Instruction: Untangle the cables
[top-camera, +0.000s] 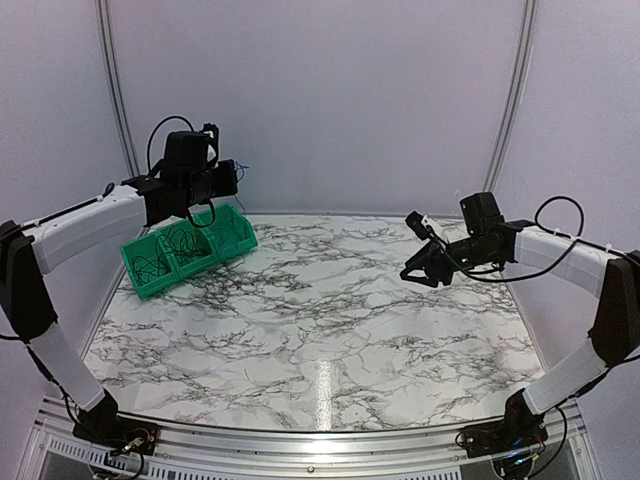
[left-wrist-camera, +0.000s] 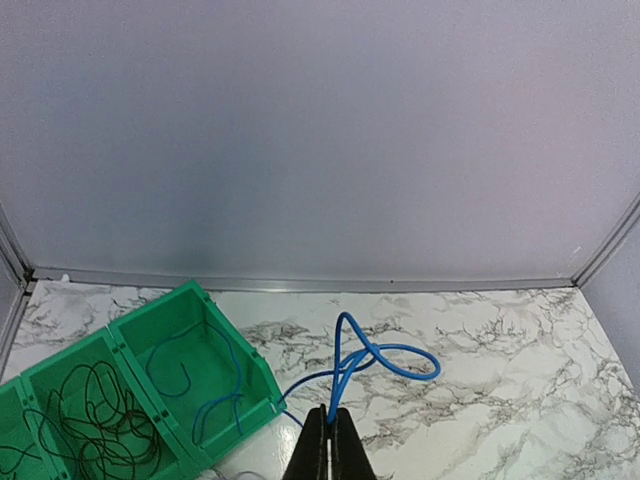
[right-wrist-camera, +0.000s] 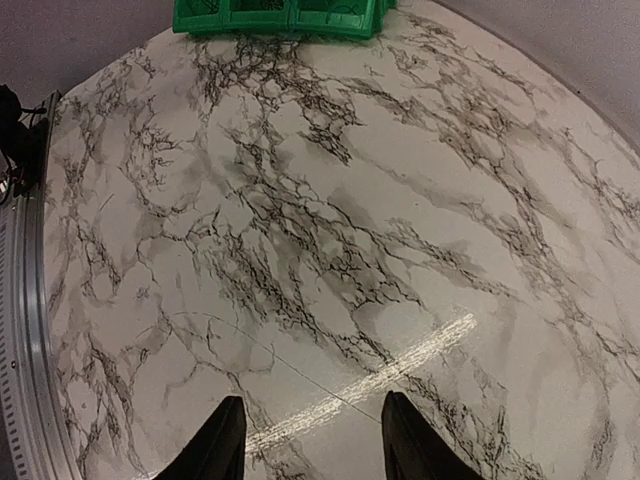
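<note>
The left gripper has its jaws pinched on the blue cable, held up beside the green bin at far left, where black cables lie. The loop crosses itself, so pulling may cinch 1 knot or tug the bin. The right gripper hangs spread, empty.

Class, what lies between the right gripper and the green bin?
Between the right gripper and the green bin, only marble tabletop shows in the right wrist view. One faint hairline, too fine to identify, crosses it.

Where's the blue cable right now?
Left wrist view: the blue cable is pinched in the left gripper, looping just right of the green bin.
</note>
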